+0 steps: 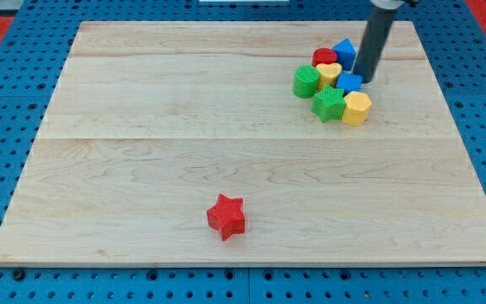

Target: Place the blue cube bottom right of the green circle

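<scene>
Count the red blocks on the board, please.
2. A red star lies alone near the view's bottom centre; a red block sits at the cluster's top, upper right, partly hidden. Others may hide behind the rod.

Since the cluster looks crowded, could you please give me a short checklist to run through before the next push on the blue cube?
1. My tip visible: ok, at the cluster's right edge.
2. Tip beside the blue cube: ok, at its right side; actual contact cannot tell.
3. Blue cube free to slide alone: not ok, the yellow heart, green star and yellow hexagon crowd it.
4. Green circle located: ok, at the cluster's left.
5. Cube bottom right of the circle: not ok, it sits level, to its right.
6. Red star out of the way: ok.
</scene>
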Robot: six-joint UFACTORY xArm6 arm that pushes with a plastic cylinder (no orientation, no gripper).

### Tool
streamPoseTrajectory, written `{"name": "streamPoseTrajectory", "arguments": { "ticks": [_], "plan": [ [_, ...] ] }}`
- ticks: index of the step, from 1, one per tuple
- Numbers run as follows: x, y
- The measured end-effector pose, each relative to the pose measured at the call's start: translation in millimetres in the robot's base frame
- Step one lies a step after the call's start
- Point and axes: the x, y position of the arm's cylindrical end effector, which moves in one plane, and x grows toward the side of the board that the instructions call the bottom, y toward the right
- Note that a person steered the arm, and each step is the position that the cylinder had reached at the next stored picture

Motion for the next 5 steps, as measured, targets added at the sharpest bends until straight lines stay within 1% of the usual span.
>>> {"name": "streamPoseTrajectory", "arguments": {
  "ticks": [1,2,3,4,5],
  "plan": [
    [1,9],
    [-2,48],
    [11,47],
    [35,21],
    [25,-15]
  ]
}}
